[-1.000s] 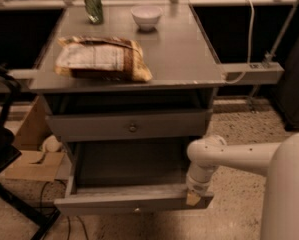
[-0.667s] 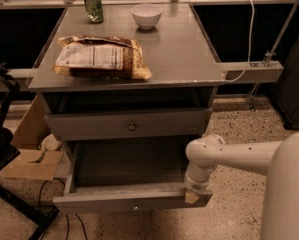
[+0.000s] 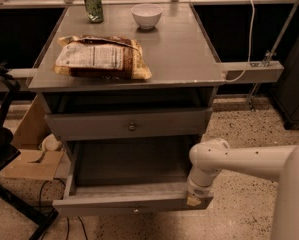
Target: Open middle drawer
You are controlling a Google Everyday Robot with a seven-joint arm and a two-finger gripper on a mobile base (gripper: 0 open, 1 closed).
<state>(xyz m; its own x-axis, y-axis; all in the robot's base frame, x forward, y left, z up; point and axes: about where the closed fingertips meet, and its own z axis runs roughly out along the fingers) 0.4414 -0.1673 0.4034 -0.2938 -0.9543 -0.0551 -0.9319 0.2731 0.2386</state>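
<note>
At the front, the middle drawer [image 3: 129, 203] stands pulled well out, with the end effector [image 3: 194, 200] at the right end of its front panel. Beyond, the counter [image 3: 189, 54] carries a snack bag [image 3: 101, 58], a bowl [image 3: 146, 15] and a can [image 3: 93, 5].

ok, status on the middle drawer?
Gripper down at the drawer's front corner, arm side. Middle drawer pulled well out, plain grey inside. Cardboard box on the floor beside the cabinet, apart from the drawer.

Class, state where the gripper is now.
In the camera view, the gripper sits low right, at the right front corner of the pulled-out middle drawer.
</note>
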